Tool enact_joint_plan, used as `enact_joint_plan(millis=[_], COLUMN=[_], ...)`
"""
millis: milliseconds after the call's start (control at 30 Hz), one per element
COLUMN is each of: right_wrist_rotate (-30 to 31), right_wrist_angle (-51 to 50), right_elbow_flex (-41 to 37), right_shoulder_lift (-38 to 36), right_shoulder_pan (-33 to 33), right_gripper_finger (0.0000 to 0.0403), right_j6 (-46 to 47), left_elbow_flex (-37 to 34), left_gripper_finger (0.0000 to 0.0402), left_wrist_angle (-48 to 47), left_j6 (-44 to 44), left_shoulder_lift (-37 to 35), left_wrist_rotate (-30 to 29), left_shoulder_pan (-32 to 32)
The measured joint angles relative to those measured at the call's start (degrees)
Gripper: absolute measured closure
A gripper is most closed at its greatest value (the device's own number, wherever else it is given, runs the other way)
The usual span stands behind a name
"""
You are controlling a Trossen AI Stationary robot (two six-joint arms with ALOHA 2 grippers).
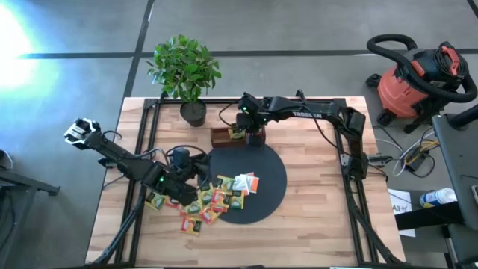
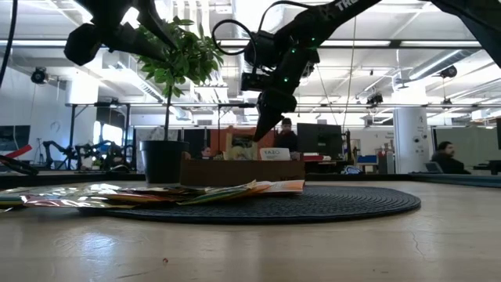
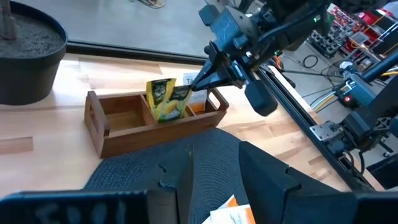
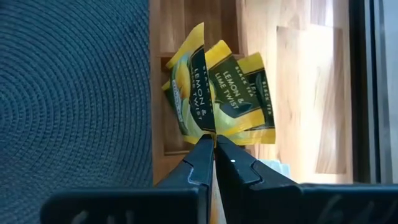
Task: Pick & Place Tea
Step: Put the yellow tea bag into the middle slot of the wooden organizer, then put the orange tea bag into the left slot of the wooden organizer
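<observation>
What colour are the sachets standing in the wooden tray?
Yellow with dark green panels, clearest in the right wrist view.

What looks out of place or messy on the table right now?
The loose tea sachets lie in an overlapping heap, spilling off the black mat onto bare wood. In the wooden tray, the yellow sachets stand tilted and fanned, not flat.

Glossy printed paper sachets [image 4: 217,93]; brown wooden tray [image 3: 149,124], smooth; woven matt black mat [image 1: 265,187]; pale planked wood table [image 1: 314,224].
</observation>
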Motion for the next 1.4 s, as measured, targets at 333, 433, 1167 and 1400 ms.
enact_joint_plan(millis=[333,433,1167,1400], right_wrist_rotate=[-0.17,-0.35,-10.64,-13.49], right_wrist_angle=[0.25,-0.07,0.31,12.18], right_elbow_flex=[-0.04,-0.07,-17.57,-19.73], right_shoulder_lift=[0.02,-0.39,-18.67,-15.80], right_shoulder_pan=[-0.24,-0.22,10.47,18.44], right_gripper_finger=[0.0315,0.0283,0.0251,0.0240], right_j6=[1.26,2.36,20.42,33.67], left_elbow_flex=[0.00,0.00,-4.14,-11.14], left_gripper_finger=[0.0298,0.0298,0.0298,0.0299], left_wrist_angle=[0.17,0.20,-8.63,18.07], left_j6=[0.10,0.79,2.18,8.54], left_shoulder_lift=[0.00,0.00,0.00,0.81], left_wrist_rotate=[1.74,3.14,51.60,41.01], left_shoulder_pan=[0.03,0.03,-6.52,-10.34])
